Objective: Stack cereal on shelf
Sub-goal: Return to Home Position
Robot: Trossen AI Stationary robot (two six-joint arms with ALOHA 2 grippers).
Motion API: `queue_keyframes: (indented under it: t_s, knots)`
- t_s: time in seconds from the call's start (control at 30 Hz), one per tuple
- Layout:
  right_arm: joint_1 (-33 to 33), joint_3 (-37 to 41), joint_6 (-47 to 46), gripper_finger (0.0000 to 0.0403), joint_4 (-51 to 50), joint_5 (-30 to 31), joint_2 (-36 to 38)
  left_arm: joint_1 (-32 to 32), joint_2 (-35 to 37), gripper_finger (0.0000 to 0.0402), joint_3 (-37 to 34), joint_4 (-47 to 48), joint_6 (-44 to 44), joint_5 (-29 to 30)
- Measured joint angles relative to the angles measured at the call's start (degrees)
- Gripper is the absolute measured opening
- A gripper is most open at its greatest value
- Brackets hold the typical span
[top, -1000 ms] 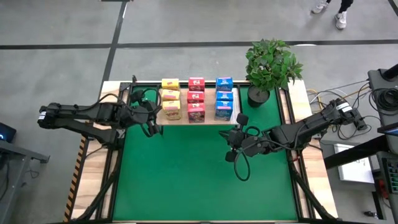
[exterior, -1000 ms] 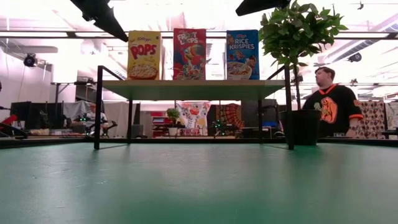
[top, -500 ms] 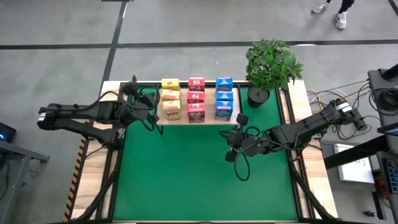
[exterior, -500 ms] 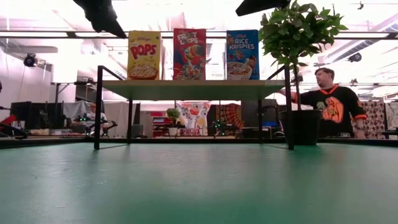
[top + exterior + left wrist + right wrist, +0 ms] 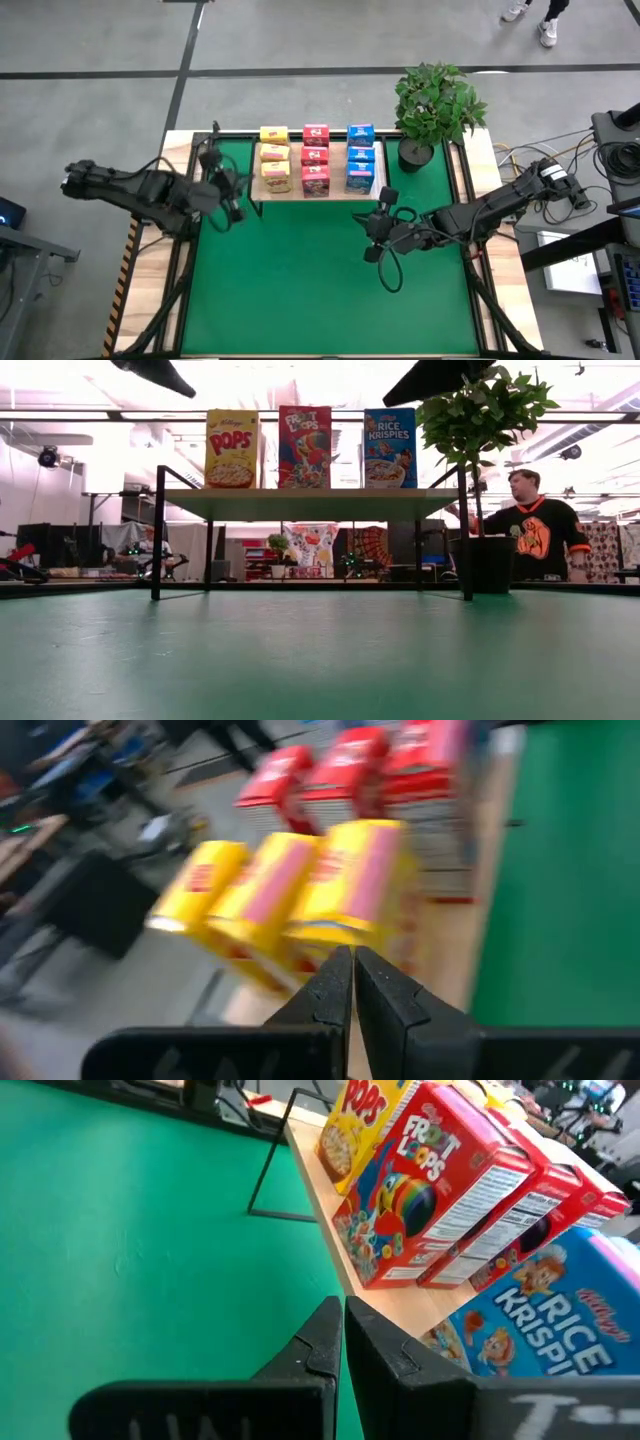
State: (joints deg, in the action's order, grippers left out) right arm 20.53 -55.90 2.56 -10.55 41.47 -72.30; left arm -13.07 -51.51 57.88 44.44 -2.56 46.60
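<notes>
**High view:** the shelf [image 5: 318, 195] sits at 12 o'clock on the green mat [image 5: 300, 280]. All 9 cereal boxes are on it, in 3 columns of 3. The yellow boxes [image 5: 274, 160] are at its 9 o'clock end, the red boxes [image 5: 315, 160] in the centre, and the blue boxes [image 5: 360, 158] at 3 o'clock by the white strip. The left gripper [image 5: 232, 190] is just off the 9 o'clock end, beside the yellow column. We can't tell whether it touches. The right gripper [image 5: 383, 198] is near the shelf's 4 o'clock corner. The plant [image 5: 435, 100] stands at 3 o'clock of the shelf.

**Low view:** the front row is upright and side by side: Pops box [image 5: 232, 448], Froot Loops box [image 5: 305, 446], Rice Krispies box [image 5: 390, 448]. The closed gripper fingers show, at 11 and 1 o'clock. A person [image 5: 530, 525] sits beyond the table at 3 o'clock.

**Left wrist view:** the fingers [image 5: 330, 988] are pressed together with nothing between them. The yellow boxes are ahead, the red ones beyond.

**Right wrist view:** the fingers [image 5: 322, 1342] are closed to a hairline gap and hold nothing. The shelf edge and box faces are close ahead.

**Our read:** stacking looks complete, so the step in hand is the return to rest. The next move calls for:
- lifting each arm clear first;
- then drawing the left arm toward 9 o'clock and the right toward 3 o'clock, claws closed;
- keeping the right arm off the blue column and the plant.
</notes>
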Motion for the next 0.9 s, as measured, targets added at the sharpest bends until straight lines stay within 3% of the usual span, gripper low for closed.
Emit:
queue_keyframes:
  t_s: [0.1,0.3,0.4,0.6,0.9]
  knots:
    - [0.0,4.2,1.8,0.0009,5.4,-1.1,1.3,-6.1,1.9,0.0,-3.3,-2.1,-1.8,-0.2]
    - [-0.2,13.8,6.2,0.0009,19.0,-8.7,5.6,-17.5,6.0,0.0,-13.6,-14.1,0.2,-1.5]
    - [-0.2,18.2,7.5,0.0009,24.7,-9.1,8.9,-20.8,8.0,0.0,-19.0,-21.1,2.1,-1.5]
    - [-0.2,26.3,8.1,0.0009,31.9,-9.1,16.1,-21.6,11.7,0.0,-27.5,-30.9,4.4,-2.2]
    - [-0.2,36.9,9.6,0.0009,41.3,-12.0,25.8,-21.5,18.7,0.0,-34.3,-32.3,4.8,-2.2]
